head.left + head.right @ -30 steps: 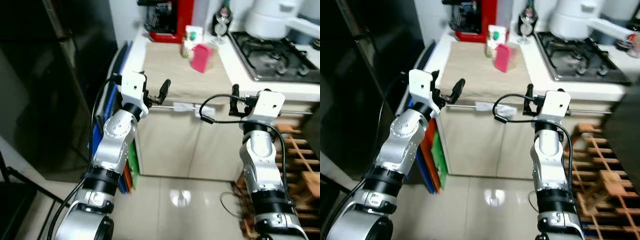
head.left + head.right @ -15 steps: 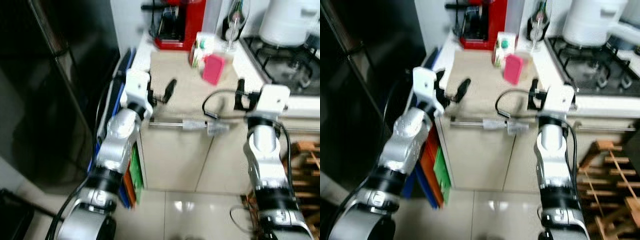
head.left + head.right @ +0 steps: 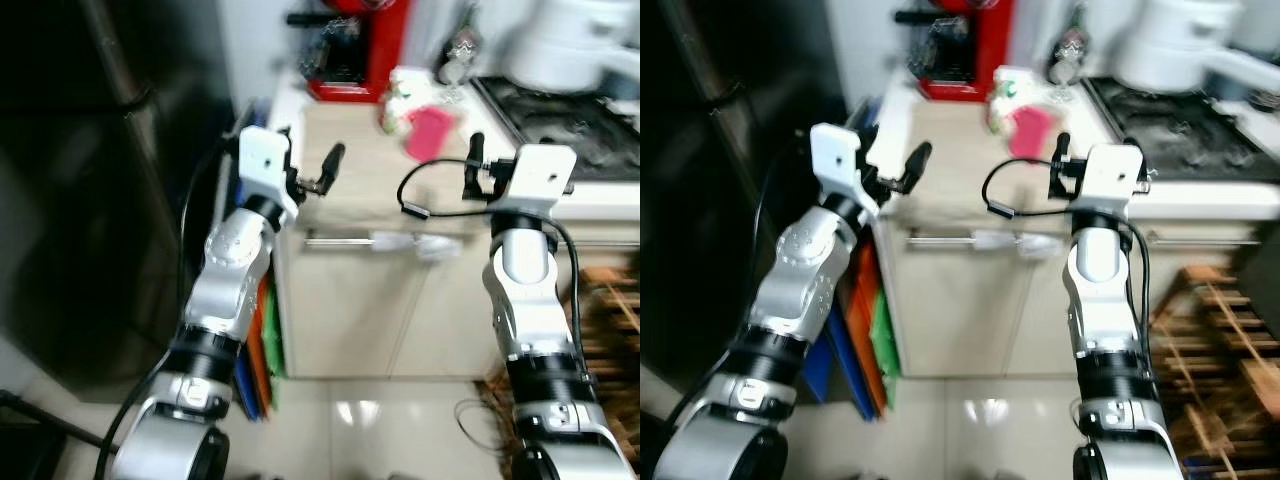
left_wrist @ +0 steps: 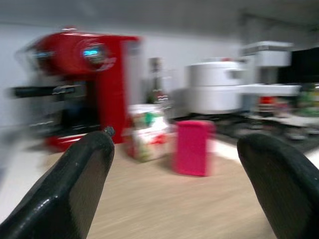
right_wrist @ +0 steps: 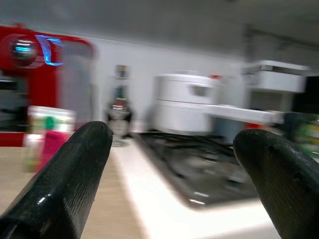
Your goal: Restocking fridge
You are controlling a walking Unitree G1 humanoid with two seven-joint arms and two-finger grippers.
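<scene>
Both arms raised before tabletop [image 3: 350,165]; left end effector [image 4: 172,164] and right end effector [image 5: 169,164] spread wide, empty. Pink carton [image 4: 193,147] stands beside printed carton [image 4: 145,138] (views blurred). Judgement: steady first, then centre fingers around pink carton; dark fridge [image 3: 90,150] at left

Bright daylit scene w/ motion blur throughout; dark left side, glare spot on floor [image 3: 345,412] at bottom center.

A red coffee machine [image 3: 350,50] stands at the top centre on the beige tabletop [image 3: 370,170]. A gas hob [image 3: 560,110] lies at upper right, with a white pot [image 3: 1170,45] on it. Coloured boards [image 3: 855,330] lean at lower left.
</scene>
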